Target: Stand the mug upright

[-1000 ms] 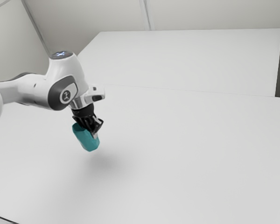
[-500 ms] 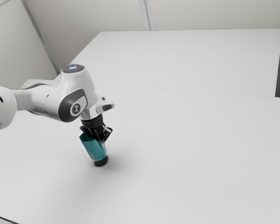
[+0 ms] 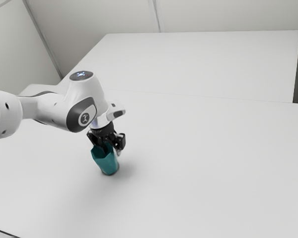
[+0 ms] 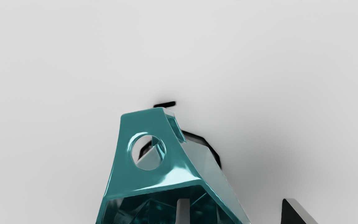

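In the exterior view's left half, my black two-finger gripper [image 3: 113, 148] is spread, one finger inside the faceted teal mug [image 3: 108, 164], one outside.

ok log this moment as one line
pincer: open | fingers: one inside mug, one outside | mug: mouth up | table contact: unclear
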Robot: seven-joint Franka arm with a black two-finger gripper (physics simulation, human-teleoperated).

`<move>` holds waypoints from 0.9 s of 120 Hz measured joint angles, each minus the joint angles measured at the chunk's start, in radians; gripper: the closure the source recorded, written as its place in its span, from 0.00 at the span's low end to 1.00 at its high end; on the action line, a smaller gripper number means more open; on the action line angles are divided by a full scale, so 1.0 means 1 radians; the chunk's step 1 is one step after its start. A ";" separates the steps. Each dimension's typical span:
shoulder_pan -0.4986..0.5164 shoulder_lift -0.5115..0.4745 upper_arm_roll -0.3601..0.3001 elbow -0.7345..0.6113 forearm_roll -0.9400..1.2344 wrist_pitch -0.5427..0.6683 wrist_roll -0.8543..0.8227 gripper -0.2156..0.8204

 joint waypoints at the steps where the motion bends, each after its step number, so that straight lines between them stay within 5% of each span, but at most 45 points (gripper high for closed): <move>1: 0.000 -0.002 0.000 0.000 0.000 0.000 -0.001 0.54; 40: -0.022 -0.063 -0.015 0.093 -0.014 -0.052 -0.019 0.32; 108: -0.018 0.061 -0.005 0.722 -0.004 -0.660 -0.031 0.24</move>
